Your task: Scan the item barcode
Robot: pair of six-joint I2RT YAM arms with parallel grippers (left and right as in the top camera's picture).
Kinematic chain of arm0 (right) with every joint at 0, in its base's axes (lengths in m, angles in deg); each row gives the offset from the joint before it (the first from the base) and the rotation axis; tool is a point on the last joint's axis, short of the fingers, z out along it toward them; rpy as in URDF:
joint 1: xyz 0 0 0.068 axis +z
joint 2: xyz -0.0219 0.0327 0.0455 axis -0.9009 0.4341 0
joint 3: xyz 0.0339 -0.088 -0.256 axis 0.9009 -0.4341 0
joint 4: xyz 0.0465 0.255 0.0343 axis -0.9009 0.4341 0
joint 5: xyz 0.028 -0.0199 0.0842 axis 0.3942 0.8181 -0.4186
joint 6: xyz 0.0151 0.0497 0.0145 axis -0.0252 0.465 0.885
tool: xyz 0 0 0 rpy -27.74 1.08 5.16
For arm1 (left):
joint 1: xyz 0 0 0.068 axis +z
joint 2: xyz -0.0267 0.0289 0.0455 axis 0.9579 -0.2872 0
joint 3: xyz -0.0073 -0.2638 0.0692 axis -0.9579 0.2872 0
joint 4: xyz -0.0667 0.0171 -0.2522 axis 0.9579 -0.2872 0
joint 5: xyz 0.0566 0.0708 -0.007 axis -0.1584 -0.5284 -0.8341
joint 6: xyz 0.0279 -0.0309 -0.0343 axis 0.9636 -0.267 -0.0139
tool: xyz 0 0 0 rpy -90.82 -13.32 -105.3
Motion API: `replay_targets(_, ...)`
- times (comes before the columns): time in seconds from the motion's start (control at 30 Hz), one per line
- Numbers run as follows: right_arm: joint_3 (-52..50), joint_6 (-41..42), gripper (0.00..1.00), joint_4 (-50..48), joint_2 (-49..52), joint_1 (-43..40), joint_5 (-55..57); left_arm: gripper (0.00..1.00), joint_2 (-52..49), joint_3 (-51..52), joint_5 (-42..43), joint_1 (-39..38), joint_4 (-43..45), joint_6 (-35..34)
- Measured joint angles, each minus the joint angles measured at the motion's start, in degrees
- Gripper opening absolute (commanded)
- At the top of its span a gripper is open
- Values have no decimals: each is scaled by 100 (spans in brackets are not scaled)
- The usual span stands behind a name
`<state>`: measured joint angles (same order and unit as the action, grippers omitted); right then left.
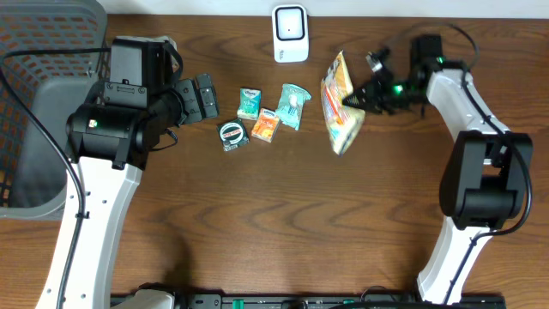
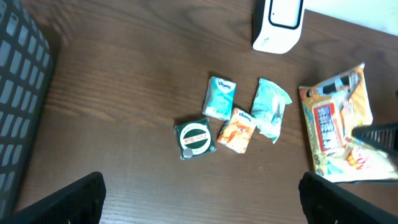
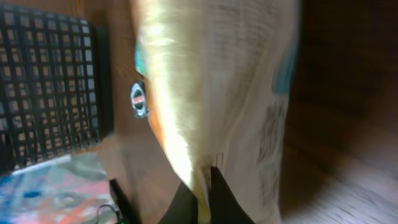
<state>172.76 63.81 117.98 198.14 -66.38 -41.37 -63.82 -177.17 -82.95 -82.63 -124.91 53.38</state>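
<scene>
The item is a yellow-and-orange snack bag (image 1: 336,86) lying right of centre, below and right of the white barcode scanner (image 1: 290,34). My right gripper (image 1: 353,101) is shut on the bag's right edge. In the right wrist view the bag (image 3: 217,74) fills the middle of the frame, its thin edge pinched in the gripper (image 3: 204,190). I cannot make out a barcode. My left gripper (image 1: 206,96) hovers open at the left, holding nothing. In the left wrist view the gripper (image 2: 202,205) stands wide near the small packets, with the bag (image 2: 336,124) and scanner (image 2: 280,22) off to the right.
Small packets lie in a cluster mid-table: two teal ones (image 1: 249,103) (image 1: 293,105), an orange one (image 1: 266,125) and a square dark green one (image 1: 232,135). A grey mesh basket (image 1: 34,86) fills the far left corner.
</scene>
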Motion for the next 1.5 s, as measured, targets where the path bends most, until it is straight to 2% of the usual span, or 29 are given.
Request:
replay_targets(0.1,-455,48,4,-68,7,-372,116,98,0,0,0,0,-2,0)
replay_targets(0.27,-227,186,16,640,7,-975,1058,98,0,0,0,0,0,0)
replay_targets(0.3,-103,199,20,796,2,-1049,1231,98,0,0,0,0,0,0)
replay_targets(0.4,575,262,44,1375,-48,-1185,1864,98,0,0,0,0,2,2)
replay_targets(0.43,793,267,50,1526,-92,-1176,2050,98,0,0,0,0,0,2)
replay_targets(0.53,1274,251,61,1910,-221,-1049,2570,98,0,0,0,0,0,0)
replay_targets(0.67,1513,177,63,1996,-372,-544,3348,98,0,0,0,0,0,2)
replay_targets(0.77,1453,151,75,1961,-372,-57,4024,98,0,0,0,0,0,2)
replay_targets(0.8,1392,146,76,1869,-372,131,4258,98,0,0,0,0,0,0)
replay_targets(1.0,444,339,72,920,-374,804,5298,98,0,0,-2,0,0,2)
replay_targets(1.03,199,387,68,610,-374,839,5412,98,0,-2,0,0,0,2)
replay_targets(1.07,-20,424,61,350,-378,846,5501,97,0,0,0,0,2,0)
replay_targets(1.17,-603,494,28,-348,-374,841,5606,98,0,-2,0,0,0,2)
replay_targets(1.2,-791,520,24,-586,-407,841,5615,98,0,0,0,0,2,0)
replay_targets(1.23,-874,527,7,-695,-472,846,5633,98,0,0,0,0,0,2)
replay_targets(1.27,-925,546,1,-743,-525,846,5637,98,0,0,0,0,0,2)
replay_targets(1.5,-647,595,1,-575,-540,828,5237,98,0,-2,0,0,-2,0)
